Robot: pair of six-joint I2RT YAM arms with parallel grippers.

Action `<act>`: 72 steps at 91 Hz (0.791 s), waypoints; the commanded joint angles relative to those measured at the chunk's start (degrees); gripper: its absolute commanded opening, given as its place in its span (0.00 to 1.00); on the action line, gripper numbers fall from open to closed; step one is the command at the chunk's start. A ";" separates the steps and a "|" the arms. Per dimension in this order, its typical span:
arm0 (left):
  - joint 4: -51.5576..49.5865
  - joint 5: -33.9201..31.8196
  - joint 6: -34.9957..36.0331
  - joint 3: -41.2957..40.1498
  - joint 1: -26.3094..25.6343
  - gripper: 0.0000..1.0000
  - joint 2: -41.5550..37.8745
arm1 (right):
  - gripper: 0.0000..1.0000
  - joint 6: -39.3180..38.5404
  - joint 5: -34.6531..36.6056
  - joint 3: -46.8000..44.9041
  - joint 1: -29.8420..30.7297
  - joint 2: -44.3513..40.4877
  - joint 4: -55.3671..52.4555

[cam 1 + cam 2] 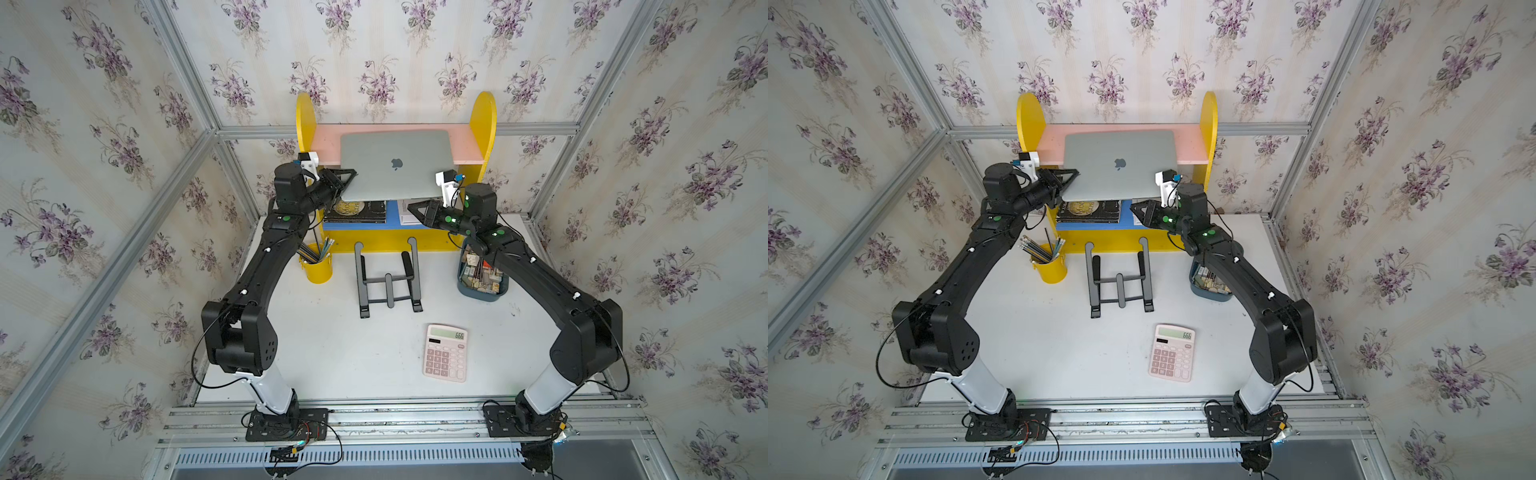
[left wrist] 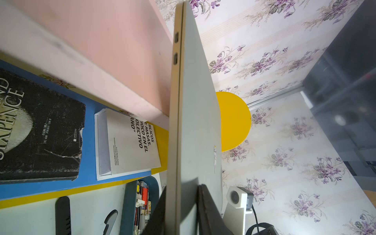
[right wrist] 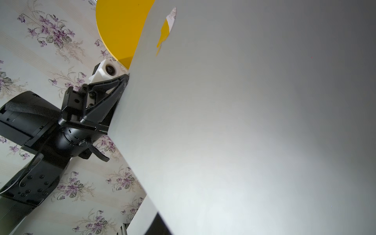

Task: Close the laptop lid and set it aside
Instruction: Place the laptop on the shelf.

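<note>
Pinching the laptop at its edge, left claw.

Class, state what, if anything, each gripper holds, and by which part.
The left gripper clamps the closed laptop by its left edge, near the front corner. The right gripper sits at the front right corner; whether it grips cannot be told.

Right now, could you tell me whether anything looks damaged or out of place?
The black book on the blue shelf has a torn cover corner. The closed laptop juts out past the pink shelf.
</note>
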 commanded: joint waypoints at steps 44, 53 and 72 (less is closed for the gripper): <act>-6.45 -5.69 2.12 3.14 0.52 0.28 1.23 | 0.27 1.96 1.51 4.32 0.51 1.36 0.39; -7.26 -5.65 2.54 3.89 0.52 0.32 1.33 | 0.27 2.11 1.23 5.18 0.51 1.70 0.33; -8.83 -5.22 3.45 5.94 0.52 0.39 1.87 | 0.27 2.53 1.20 6.40 0.51 2.32 0.06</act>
